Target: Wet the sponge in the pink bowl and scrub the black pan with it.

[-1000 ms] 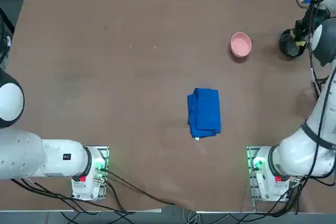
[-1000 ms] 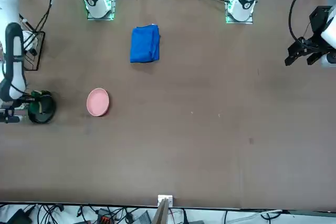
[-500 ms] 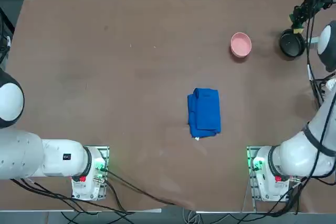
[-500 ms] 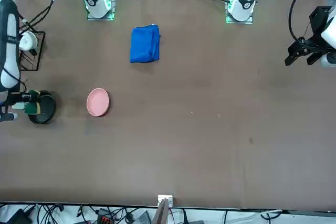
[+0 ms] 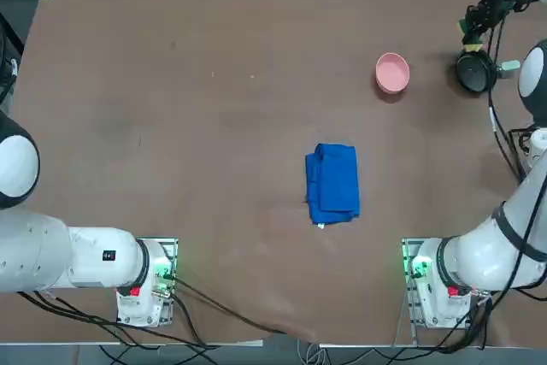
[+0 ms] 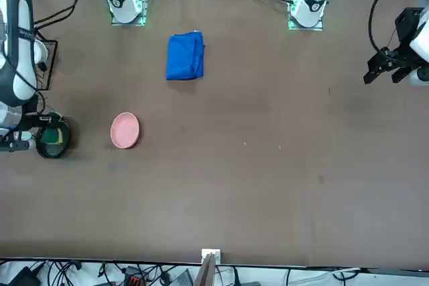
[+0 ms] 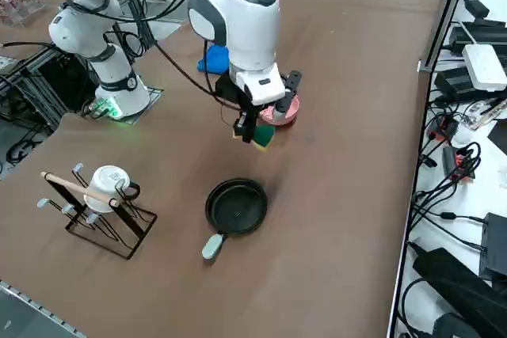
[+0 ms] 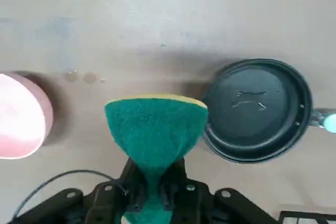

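Green scouring fibre over a thin yellow layer fills the space ahead of your right jaws (image 8: 152, 195): they are pinched hard onto one end of the small rectangular sponge (image 8: 155, 132), which is squeezed narrow at the grip and fans out wide beyond it. You can see in the right side view that the sponge (image 7: 261, 135) hangs clear above the brown bench (image 7: 348, 116), touching nothing but the jaws (image 7: 252, 129).

Look outward from there and you find the two vessels on either side of the held sponge. Your small round black frying pan (image 8: 255, 109) sits flat on the bench just beside the sponge in the wrist view, its short pale handle (image 8: 324, 121) pointing away from the sponge. Your small round pale pink bowl (image 8: 20, 116) stands on the opposite side, apart from the pan. From overhead, the bowl (image 5: 392, 72) and the pan (image 5: 475, 70) lie near each other along the far right part of the bench, with the jaws (image 5: 473, 30) beside the pan.

Further off, a folded blue cloth (image 5: 333, 183) lies near the middle of the bench, well apart from both. A wire mug rack holding a white mug (image 7: 106, 183) stands near the pan at the bench's right edge.
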`<action>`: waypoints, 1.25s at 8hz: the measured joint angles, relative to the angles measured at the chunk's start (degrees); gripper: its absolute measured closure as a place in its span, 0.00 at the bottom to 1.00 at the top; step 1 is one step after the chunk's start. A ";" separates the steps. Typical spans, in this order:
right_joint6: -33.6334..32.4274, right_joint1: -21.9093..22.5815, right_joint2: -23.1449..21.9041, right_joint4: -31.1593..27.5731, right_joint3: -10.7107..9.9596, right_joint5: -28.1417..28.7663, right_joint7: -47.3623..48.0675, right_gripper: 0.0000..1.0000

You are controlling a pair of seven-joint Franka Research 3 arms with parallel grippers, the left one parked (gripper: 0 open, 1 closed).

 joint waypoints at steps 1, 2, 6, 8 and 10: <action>0.00 1.99 -0.19 -0.42 0.03 0.00 0.01 0.83; 0.01 3.94 -0.45 -0.74 0.05 0.00 0.14 0.83; 0.07 12.90 -3.02 -2.19 0.27 0.02 1.45 0.82; 0.70 18.51 -3.73 -2.32 0.41 0.09 6.51 0.82; 3.99 25.96 -3.63 -2.82 0.64 0.13 16.15 0.82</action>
